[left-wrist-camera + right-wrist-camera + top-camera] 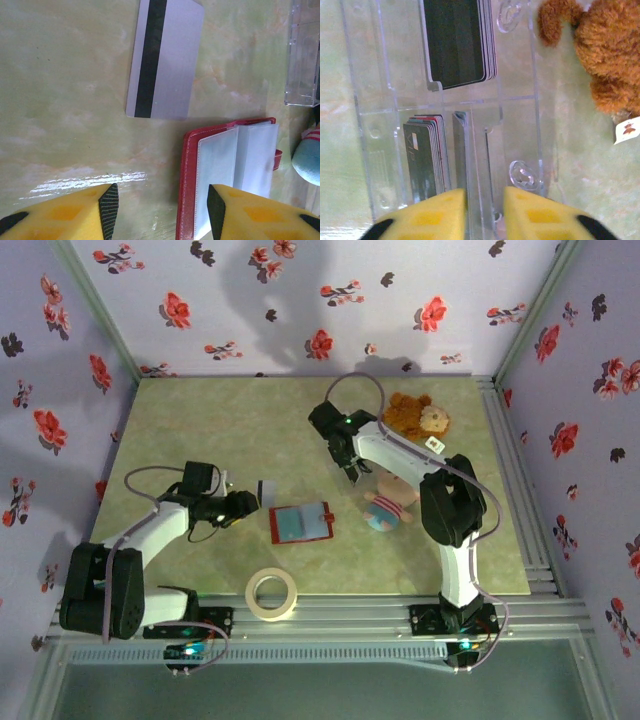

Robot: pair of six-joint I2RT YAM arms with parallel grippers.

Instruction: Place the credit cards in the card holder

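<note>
One grey credit card (165,57) with a black stripe lies flat on the table, just ahead of my left gripper (162,210), which is open and holds nothing. The card holder (230,175) is the red wallet, lying open with its clear pockets up, partly under the left gripper's right finger. From above, the wallet (301,523) sits mid-table and the loose card (266,489) lies left of it. My right gripper (485,215) hovers over a clear slotted stand (520,100). Its jaws stand narrowly apart around a clear divider. An upright grey card (460,150) is at the left finger's inner edge. More cards (422,155) stand beside it.
A dark card stack (457,40) fills the stand's far slot. A brown plush bear (418,415) lies behind the right arm and a striped doll (390,508) sits right of the wallet. A tape roll (272,593) rests near the front edge. Floral walls enclose the table.
</note>
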